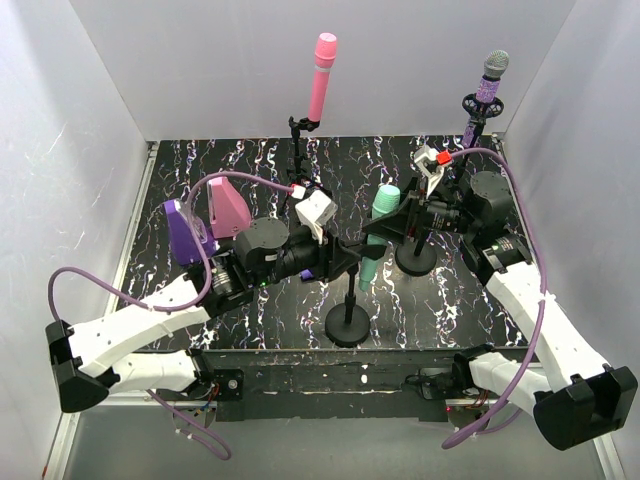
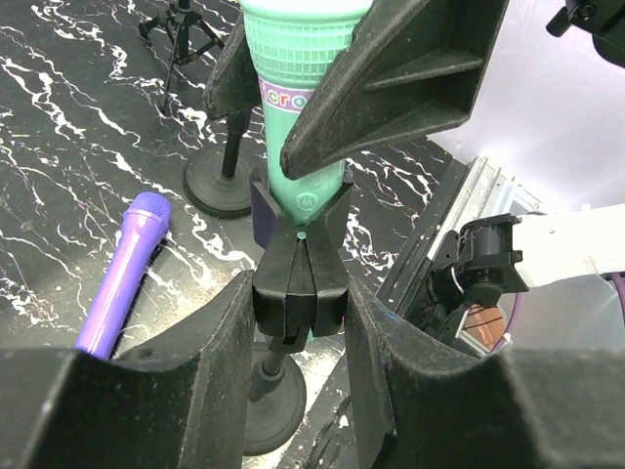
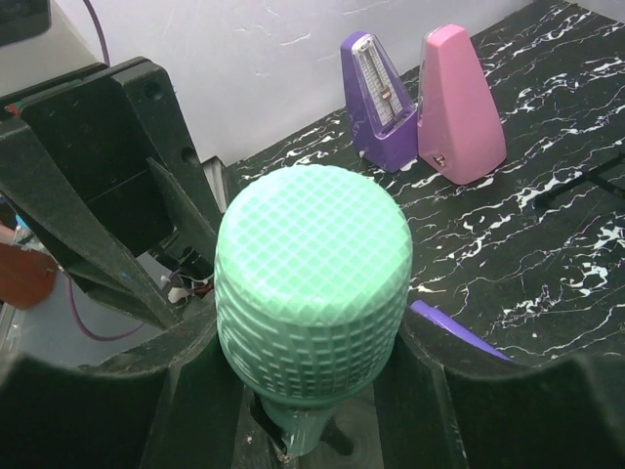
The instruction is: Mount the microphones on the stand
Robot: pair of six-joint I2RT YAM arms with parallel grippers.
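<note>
The mint green microphone (image 1: pixel 376 240) stands tilted in the black clip (image 2: pixel 299 283) of the near stand (image 1: pixel 348 325). My left gripper (image 2: pixel 299 305) is shut on that clip from both sides. From the right, my right gripper (image 3: pixel 308 352) is shut on the microphone's body, just below the mesh head (image 3: pixel 311 264). At the back, the pink microphone (image 1: pixel 322 75) sits upright on a stand. The glittery purple microphone (image 1: pixel 490 85) sits on the back-right stand. Flat on the table lies the plain purple microphone (image 2: pixel 122 278), hidden under the arms in the top view.
A purple wedge-shaped box (image 1: pixel 185 232) and a pink one (image 1: pixel 230 208) stand at the left. Another round stand base (image 1: pixel 416 260) sits just right of the mint microphone. White walls close in the table on three sides.
</note>
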